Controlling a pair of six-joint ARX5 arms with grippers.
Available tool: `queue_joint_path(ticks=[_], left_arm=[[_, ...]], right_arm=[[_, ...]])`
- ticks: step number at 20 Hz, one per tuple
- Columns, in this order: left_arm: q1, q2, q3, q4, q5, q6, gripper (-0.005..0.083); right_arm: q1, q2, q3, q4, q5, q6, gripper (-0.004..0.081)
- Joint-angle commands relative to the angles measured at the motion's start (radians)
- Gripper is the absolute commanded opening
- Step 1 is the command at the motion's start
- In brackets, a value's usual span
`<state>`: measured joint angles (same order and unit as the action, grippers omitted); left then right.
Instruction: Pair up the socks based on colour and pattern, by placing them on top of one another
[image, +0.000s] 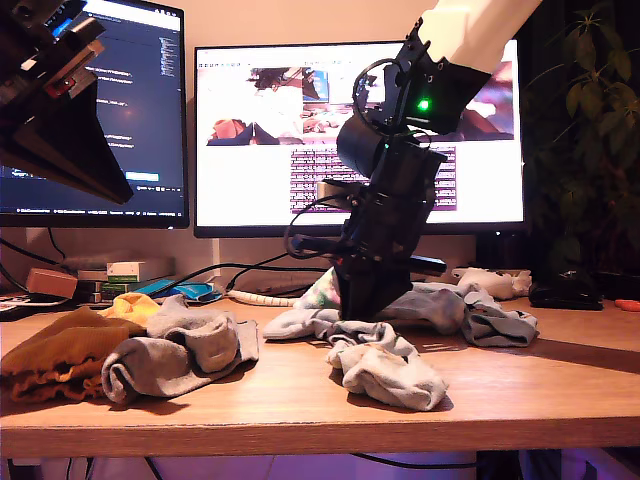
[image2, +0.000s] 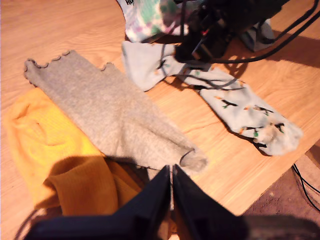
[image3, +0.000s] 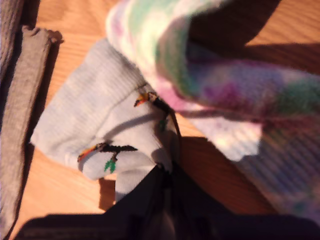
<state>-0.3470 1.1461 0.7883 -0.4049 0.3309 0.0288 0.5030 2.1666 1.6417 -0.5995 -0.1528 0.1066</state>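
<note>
Wooden desk (image: 560, 385), rumpled socks (image: 390, 372)

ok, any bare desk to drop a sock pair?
Bare wood along the front edge, toward the exterior view's right, beyond the printed sock. Crowded elsewhere: yellow sock and grey sock at the left, my second hand on the centre heap.

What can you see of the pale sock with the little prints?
The printed sock is pale grey-blue ribbed knit with small orange, black and green motifs. It lies rumpled on the wooden table, bent and twisted in the middle, toe toward the table edge. My second gripper pinches a fold of it near the cuff end. The tie-dye sock overlaps that end, and the grey frilly sock lies beside it.
</note>
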Motion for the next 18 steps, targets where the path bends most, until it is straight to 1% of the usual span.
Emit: queue_joint_path(ticks=[1,2,3,4,6,9,11,12,15,18], left_arm=[[-0.003,-0.008,-0.009,0.007,0.002,-0.003,-0.0022],[-0.003,-0.008,-0.009,0.01,0.002,-0.003,-0.0022],[-0.003,-0.008,-0.009,0.01,0.002,-0.003,-0.0022],[-0.003,-0.008,-0.009,0.008,0.002,-0.003,-0.0022],[-0.003,-0.008,-0.009,0.009,0.002,-0.003,-0.0022],[-0.003,-0.008,-0.009,0.009,0.003,-0.002,-0.0022],[-0.003,-0.008,-0.009,0.009,0.003,-0.002,-0.0022],[-0.003,-0.008,-0.009,0.009,0.005,-0.002,-0.0022],[-0.003,-0.008,-0.009,0.013,0.004,-0.002,-0.0022],[-0.003,-0.008,-0.009,0.016,0.005,-0.002,-0.0022]], right_arm=[[0.004,0.024,-0.001,-0.011,-0.043,-0.055,0.0133],[0.007,0.024,0.012,-0.023,-0.067,-0.06,0.0256],[0.007,0.022,0.028,-0.044,-0.081,-0.065,0.0335],[0.007,0.022,0.048,-0.077,-0.082,-0.079,0.0353],[-0.001,0.007,0.082,-0.13,-0.08,-0.108,0.0353],[-0.019,-0.018,0.132,-0.156,-0.067,-0.139,0.0353],[-0.029,-0.018,0.167,-0.183,-0.025,-0.172,0.0359],[-0.029,-0.018,0.177,-0.184,0.002,-0.193,0.0384],[-0.029,-0.018,0.229,-0.188,0.058,-0.212,0.0488],[-0.027,-0.018,0.267,-0.167,0.085,-0.225,0.0496]])
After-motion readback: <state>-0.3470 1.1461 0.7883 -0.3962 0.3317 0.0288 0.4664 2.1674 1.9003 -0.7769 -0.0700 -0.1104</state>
